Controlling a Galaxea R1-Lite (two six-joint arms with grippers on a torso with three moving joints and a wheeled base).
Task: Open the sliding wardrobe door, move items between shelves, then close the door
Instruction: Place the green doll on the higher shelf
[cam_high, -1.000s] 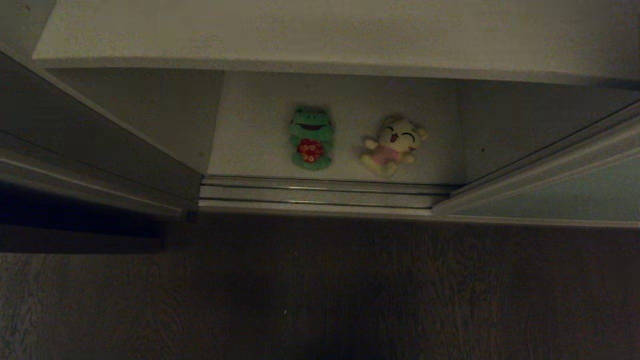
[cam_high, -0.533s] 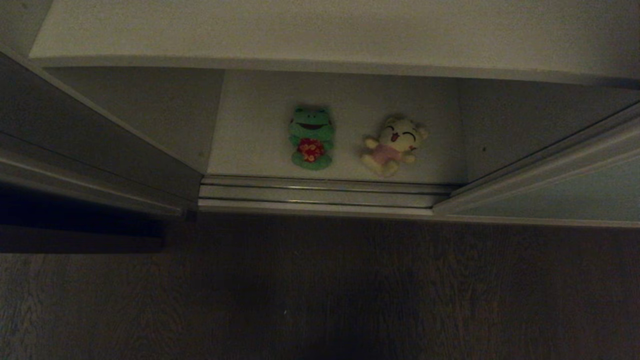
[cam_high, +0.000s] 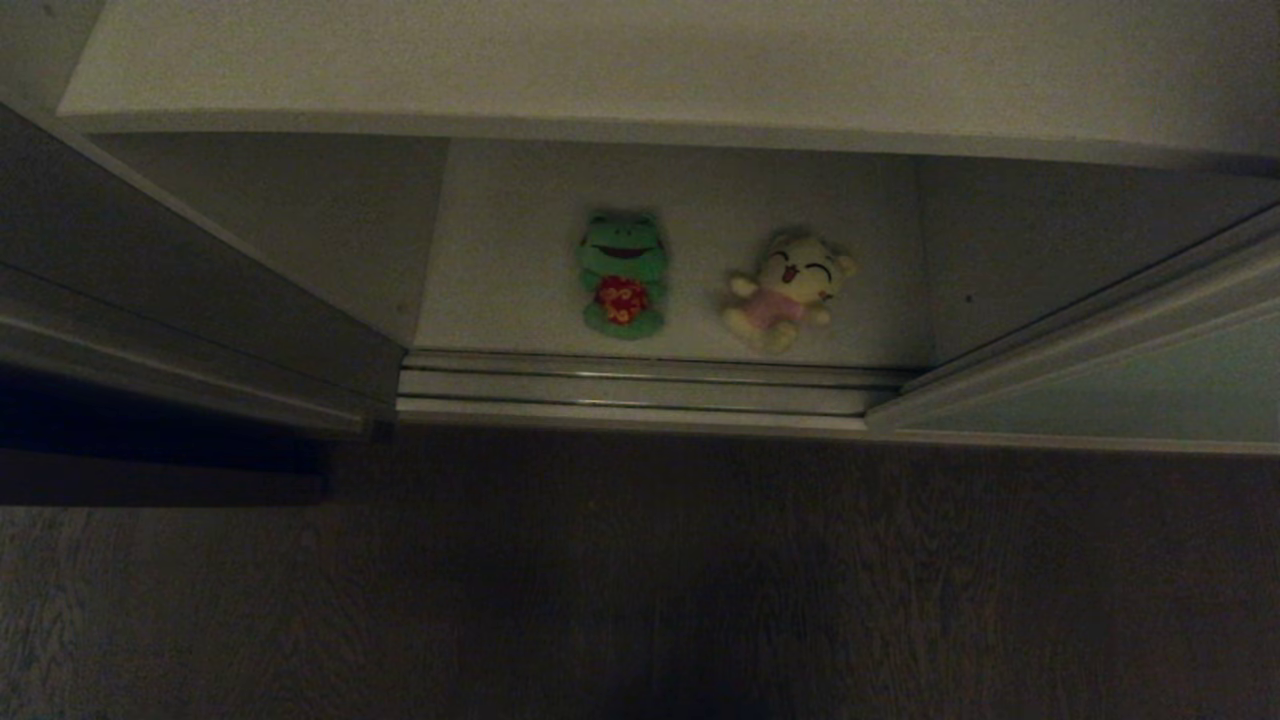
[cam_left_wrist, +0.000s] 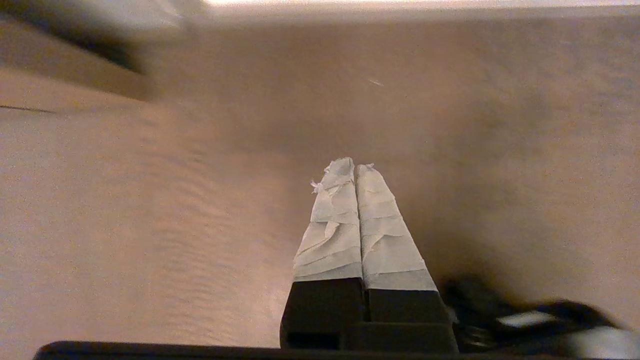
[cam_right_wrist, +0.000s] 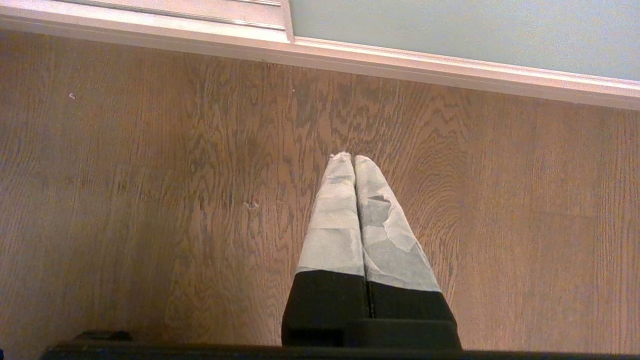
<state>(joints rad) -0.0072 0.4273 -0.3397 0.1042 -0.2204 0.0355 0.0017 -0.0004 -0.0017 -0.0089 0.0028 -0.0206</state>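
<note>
Two small plush toys lie on the wide white lower shelf (cam_high: 500, 270) in your head view: a green smiling frog plush (cam_high: 621, 274) and, just beside it to the right, a pale yellow plush with a pink belly (cam_high: 785, 291). Both sit close to the silver floor rails (cam_high: 640, 385). The pale grey-green sliding wardrobe door (cam_high: 1120, 390) stands off to the right, so the opening is free. A second white shelf board (cam_high: 640, 60) juts out above the toys.

Neither arm shows in the head view. Your left gripper (cam_left_wrist: 349, 167) has its taped fingers pressed together over the brown wood-grain floor (cam_right_wrist: 150, 200); the right gripper (cam_right_wrist: 353, 156) is likewise pinched closed on nothing, above the floor near the door's cream bottom frame.

Judging by this, a toy pick comes next. Spread the left fingers before you enter, come in low beneath the upper board, and straddle the frog across its body rather than nudging it into its neighbour.
</note>
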